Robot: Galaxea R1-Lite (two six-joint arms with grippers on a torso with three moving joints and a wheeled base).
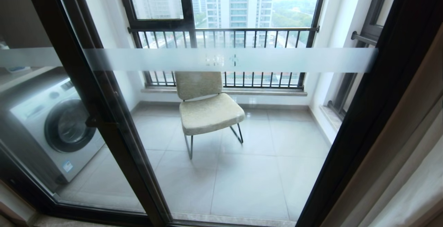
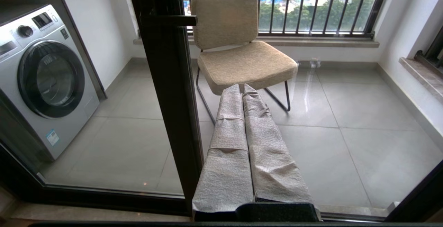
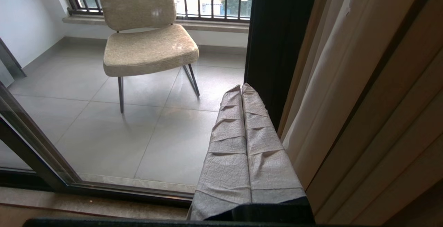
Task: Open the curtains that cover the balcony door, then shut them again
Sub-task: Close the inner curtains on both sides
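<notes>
Hanging bunched just beside the closed, empty right hand (image 3: 241,88), the curtains (image 3: 363,92) leave the balcony door (image 3: 277,36) uncovered.

A beige padded chair (image 1: 206,107) is set on pale grey floor tiles (image 1: 263,178), backed by a barred window (image 1: 225,36). A silver washing machine (image 1: 52,126) is placed against white walls (image 1: 107,29).
</notes>
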